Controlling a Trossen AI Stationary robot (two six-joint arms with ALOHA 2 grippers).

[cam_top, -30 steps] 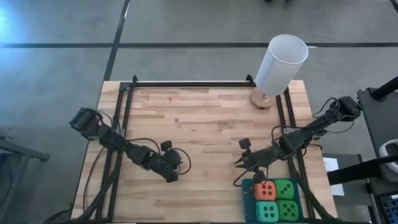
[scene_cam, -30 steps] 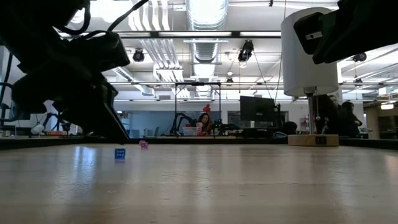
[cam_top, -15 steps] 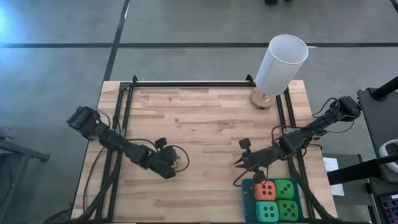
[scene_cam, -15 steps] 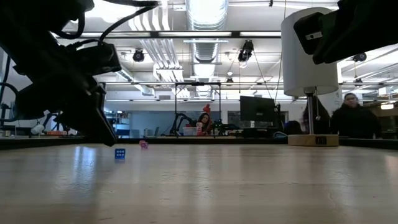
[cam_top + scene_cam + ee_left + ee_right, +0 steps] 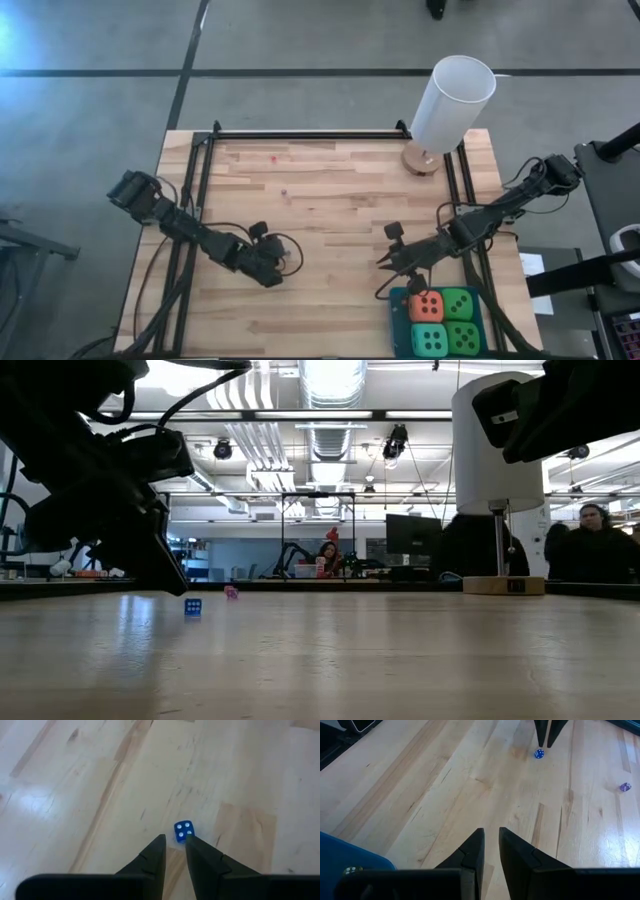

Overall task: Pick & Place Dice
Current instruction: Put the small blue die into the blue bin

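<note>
High view, counter (image 5: pixel 330 180): light wooden top, both arms low over it.
High view, dice (image 5: pixel 443 321): two green, one turquoise and one orange-red cube packed together in a blue tray (image 5: pixel 400 320) at the near right corner.
High view, left gripper (image 5: pixel 268 270): low over the near-left part of the counter.
High view, right gripper (image 5: pixel 388 262): just beside the tray's far-left corner, apart from the cubes.
High view, white cylinder (image 5: pixel 452 100): on a round wooden base at the far right corner.
Low view, small blue die (image 5: pixel 193 606): on the counter, a tiny purple piece (image 5: pixel 231 592) behind it.
Low view, people: figures in the room beyond.
Left wrist view, fingers (image 5: pixel 155 857): a narrow gap, nothing held; the blue die lies just past the tips.
Right wrist view, fingers (image 5: pixel 476 851): nearly closed, empty, over bare wood.
</note>
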